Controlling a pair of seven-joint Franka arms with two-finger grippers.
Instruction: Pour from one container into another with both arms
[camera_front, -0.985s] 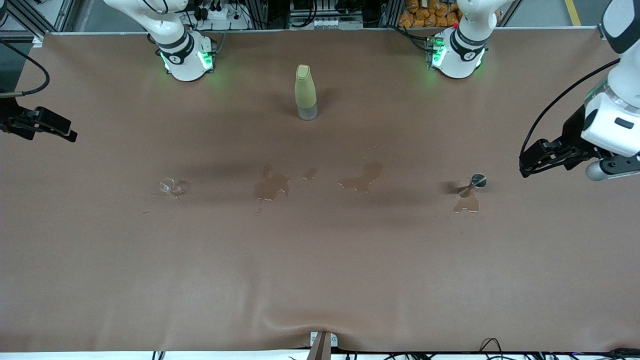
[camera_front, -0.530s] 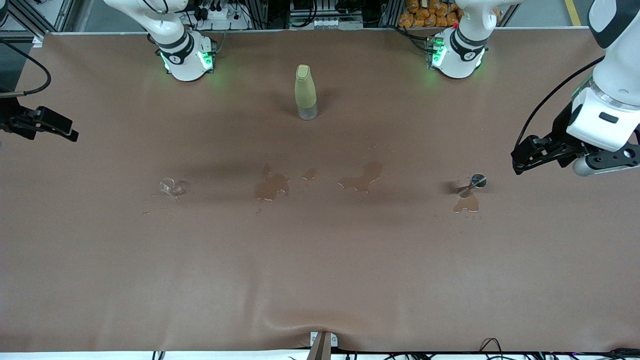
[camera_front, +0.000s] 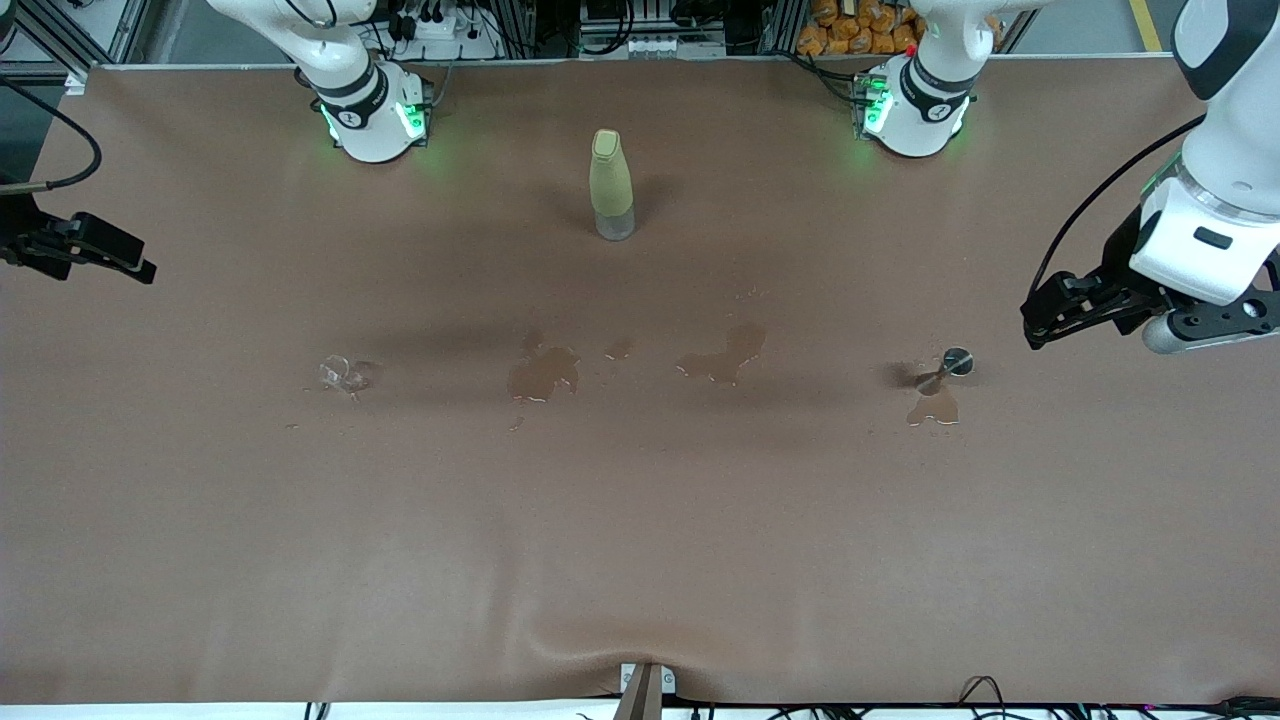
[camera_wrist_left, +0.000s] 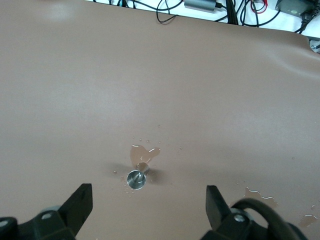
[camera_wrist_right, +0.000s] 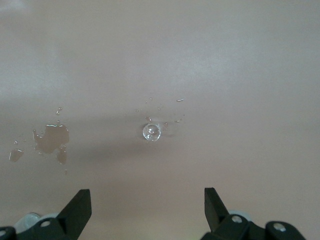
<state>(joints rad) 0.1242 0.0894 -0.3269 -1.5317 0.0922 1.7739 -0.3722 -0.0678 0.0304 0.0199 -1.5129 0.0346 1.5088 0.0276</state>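
The tiny clear glass cup (camera_front: 340, 373) stands on the brown table toward the right arm's end, with droplets around it; it shows from above in the right wrist view (camera_wrist_right: 151, 131). The small grey metal cup (camera_front: 955, 362) stands toward the left arm's end, its round rim facing up in the left wrist view (camera_wrist_left: 136, 179). My left gripper (camera_front: 1035, 325) hangs open and empty over bare table beside the metal cup, its fingertips wide apart (camera_wrist_left: 148, 196). My right gripper (camera_front: 140, 270) is open and empty over the table's right-arm end (camera_wrist_right: 146, 196).
A tall yellow-green bottle (camera_front: 610, 185) stands mid-table near the bases. Spilled puddles lie between the two cups (camera_front: 540, 375) (camera_front: 720, 360), and one lies against the metal cup (camera_front: 932, 408). The table cover (camera_front: 600, 640) is wrinkled at the edge nearest the front camera.
My left gripper has shifted a little toward the metal cup, most of it in the first half second. The right gripper, cups and bottle have stayed put.
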